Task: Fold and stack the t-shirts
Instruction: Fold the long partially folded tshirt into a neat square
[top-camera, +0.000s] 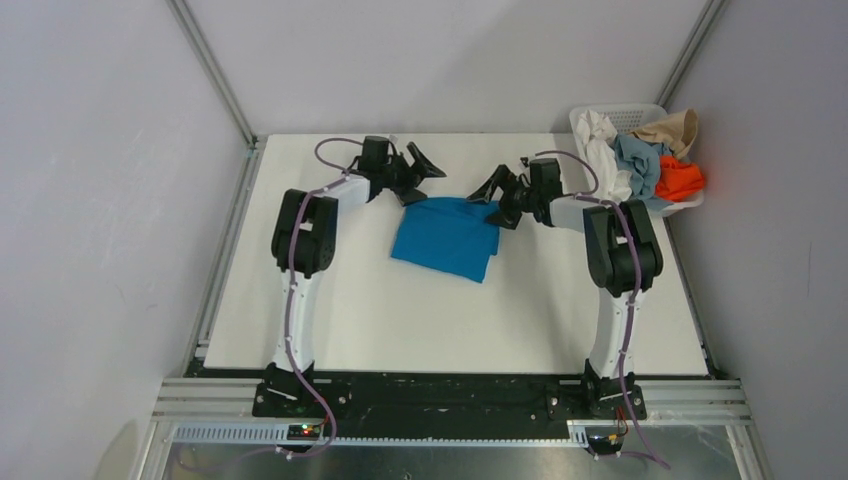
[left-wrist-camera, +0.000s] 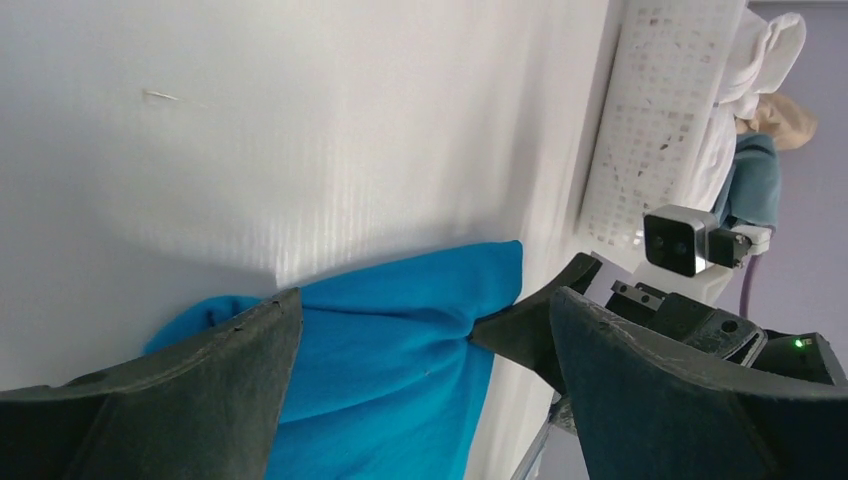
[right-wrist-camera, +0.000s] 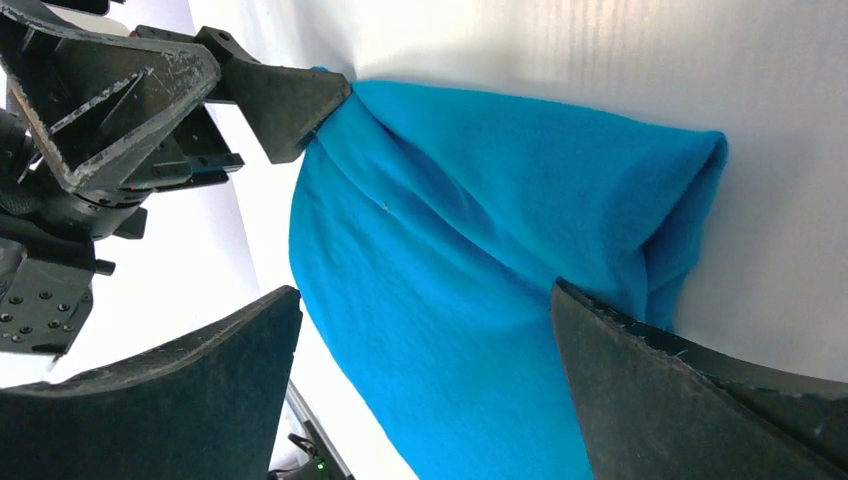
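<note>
Top external view: a soft, bright blue t-shirt (top-camera: 445, 238) lies folded, flat and almost square, mid-bench (top-camera: 400, 320), with smooth white bench on every side. The left tool (top-camera: 418, 178) and right tool (top-camera: 492, 200) are spread wide, tips touching its far corners. Other crumpled t-shirts (top-camera: 640, 160) fill the holey white plastic basket (top-camera: 628, 111) at the far right corner.

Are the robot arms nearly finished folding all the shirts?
Not yet. Done: the blue t-shirt lies folded in a neat rectangle on the table. In hand: the left gripper and right gripper are both open at its far corners, not clamped on it. Left: the white, grey-blue, tan and orange shirts are heaped unfolded in the basket, so there is no stack yet.
</note>
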